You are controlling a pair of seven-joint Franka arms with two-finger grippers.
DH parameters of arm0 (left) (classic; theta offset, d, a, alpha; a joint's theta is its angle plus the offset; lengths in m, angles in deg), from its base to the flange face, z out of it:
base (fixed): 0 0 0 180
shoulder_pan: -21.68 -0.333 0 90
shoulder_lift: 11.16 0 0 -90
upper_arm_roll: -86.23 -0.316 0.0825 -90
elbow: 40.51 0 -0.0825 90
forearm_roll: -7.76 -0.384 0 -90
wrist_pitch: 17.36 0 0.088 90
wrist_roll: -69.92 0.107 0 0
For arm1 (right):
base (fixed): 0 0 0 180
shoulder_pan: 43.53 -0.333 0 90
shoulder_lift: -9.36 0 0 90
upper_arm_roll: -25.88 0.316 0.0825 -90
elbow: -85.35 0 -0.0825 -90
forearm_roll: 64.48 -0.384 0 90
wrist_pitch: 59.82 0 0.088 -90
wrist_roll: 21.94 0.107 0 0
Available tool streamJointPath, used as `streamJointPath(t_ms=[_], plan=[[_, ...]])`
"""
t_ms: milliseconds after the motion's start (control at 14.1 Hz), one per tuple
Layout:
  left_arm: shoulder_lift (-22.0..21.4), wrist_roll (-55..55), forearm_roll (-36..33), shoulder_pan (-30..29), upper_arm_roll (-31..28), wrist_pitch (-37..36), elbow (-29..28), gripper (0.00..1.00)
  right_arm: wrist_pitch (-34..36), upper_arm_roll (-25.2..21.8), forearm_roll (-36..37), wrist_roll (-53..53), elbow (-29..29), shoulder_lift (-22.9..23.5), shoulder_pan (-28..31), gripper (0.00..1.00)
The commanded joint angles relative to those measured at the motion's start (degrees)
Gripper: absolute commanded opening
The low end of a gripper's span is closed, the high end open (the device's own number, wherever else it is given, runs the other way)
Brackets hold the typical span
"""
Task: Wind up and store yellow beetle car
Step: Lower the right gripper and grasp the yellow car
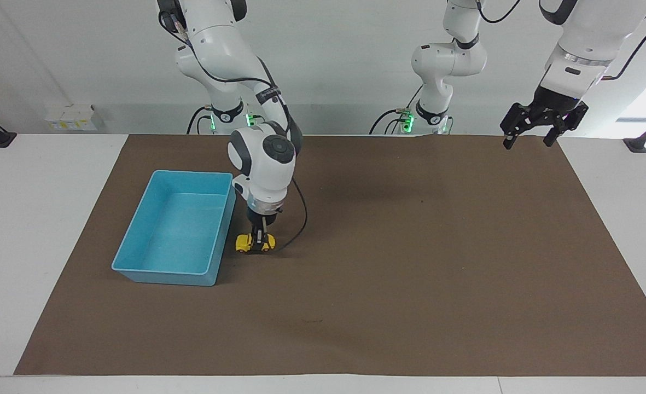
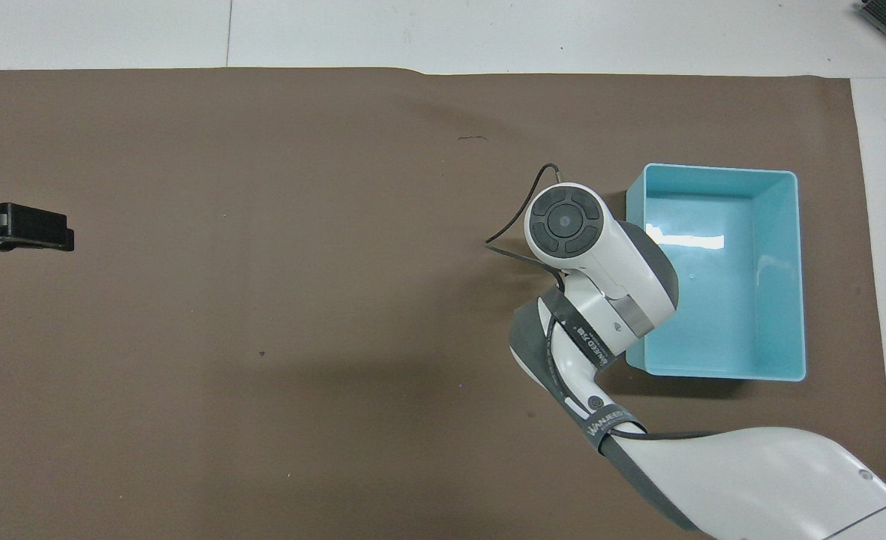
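Yellow beetle car [image 1: 255, 243], a tiny rounded toy of glossy hard plastic with small black wheels, is held just above the brown mat [image 1: 410, 262] covering the bench, just beside the blue bin [image 1: 137, 261] toward the right arm's end. The right tool [image 1: 261, 236] points down at a slight tilt with its fingers closed across the car's body. The bin is a smooth, shallow rectangular tub with nothing visible inside. The left tool [image 1: 542, 121] hangs open in the air over the mat's edge at the left arm's end, waiting. The car looks very light and stiff, probably slippery and inclined to roll; gripping across its flat sides seems surest.
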Motion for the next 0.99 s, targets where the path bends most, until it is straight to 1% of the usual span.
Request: streamJointPath(t_ms=[0, 284, 497, 639, 781, 923], plan=[[-1.2, 1.3, 1.0, -0.4, 0.1, -0.7, -1.2, 1.0, 3.2, 1.1, -3.2, -3.6, 0.3, -4.4, 0.8, 0.0], [-1.4, 1.6, 1.0, -0.4, 0.1, -1.8, -1.6, 1.0, 7.0, 1.0, -7.5, -14.8, 0.3, -9.7, 1.5, 0.0], [-1.2, 1.8, 1.0, -0.5, 0.1, -1.0, -1.3, 1.0, 9.8, 0.9, -10.4, -28.8, 0.4, -12.7, 2.9, 0.0], [-1.3, 1.0, 1.0, -0.5, 0.1, -0.7, -1.5, 1.0, 13.7, 0.8, -10.5, -40.1, 0.5, -13.5, 3.1, 0.0], [-1.3, 0.9, 1.5, -0.5, 0.1, -0.1, -1.5, 1.0, 14.2, 0.8, -10.5, -44.9, 1.2, -14.1, 3.8, 0.0], [-1.0, 1.2, 1.5, -0.3, 0.1, -0.2, -0.9, 1.0, 14.1, 0.8, -11.1, -53.2, 1.6, -15.2, 5.8, 0.0]])
